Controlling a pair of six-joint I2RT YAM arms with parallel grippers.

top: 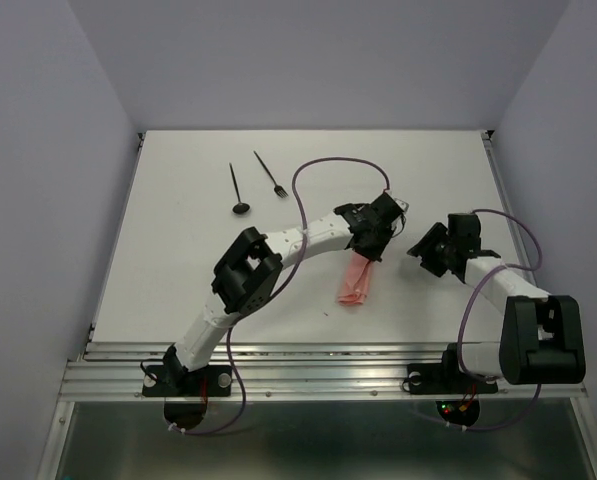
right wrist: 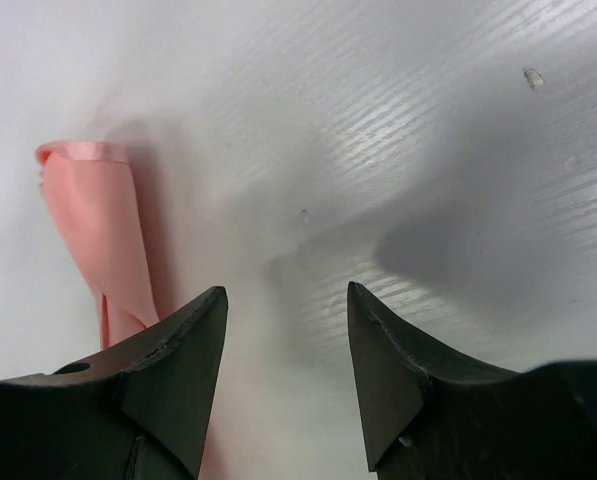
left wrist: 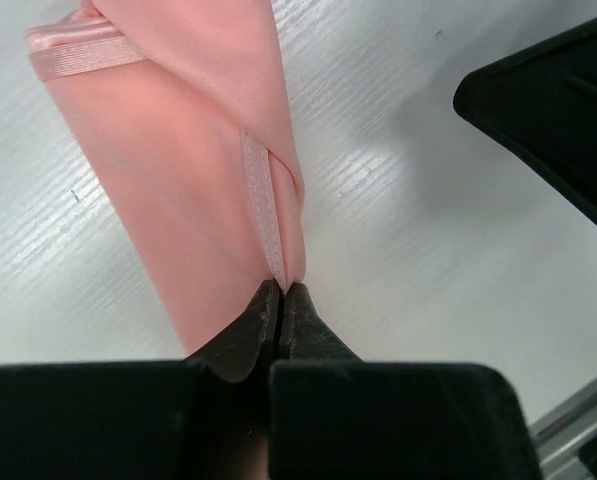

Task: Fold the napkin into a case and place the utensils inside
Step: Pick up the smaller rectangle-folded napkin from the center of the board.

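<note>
Left gripper is pinching shut on the far end of the folded napkin on the table; right gripper is hovering beside it, jaws apart (holding nothing). Tugging on that thin pinch is risking the fold springing open.

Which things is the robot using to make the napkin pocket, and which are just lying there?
For the job:
- pink napkin, pinched by the left fingers
- right fingers, open beside the napkin

Just there:
- black fork
- black spoon
- purple cables
- white table
</note>
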